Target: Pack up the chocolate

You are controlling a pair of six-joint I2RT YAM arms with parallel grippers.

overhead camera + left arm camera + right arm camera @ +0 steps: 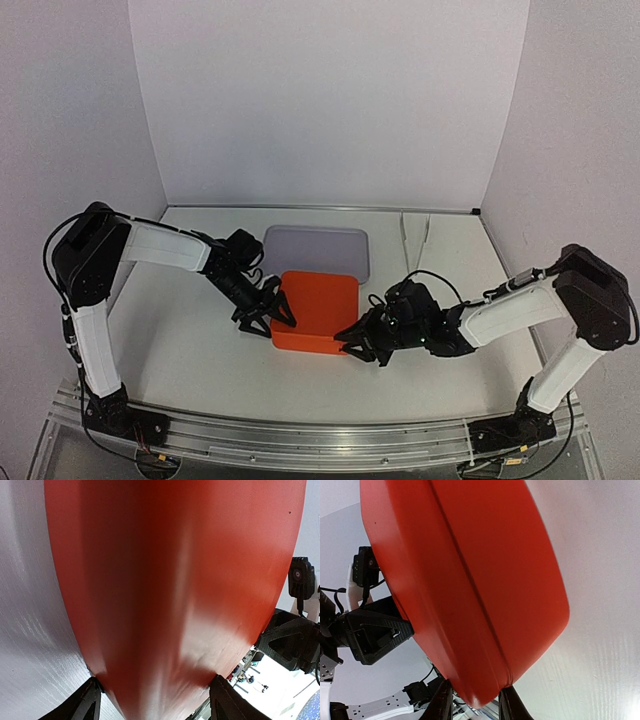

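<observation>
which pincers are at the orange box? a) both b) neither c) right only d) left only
a: the left pincer straddles the box's near left corner, and the right pincer pinches its near right corner.

We are pinching a rounded corner of the orange box [470, 575] with our right gripper [476, 694], jaws touching either side; the left gripper [379, 636] is showing beyond it, white bench [600, 630] alongside.
</observation>
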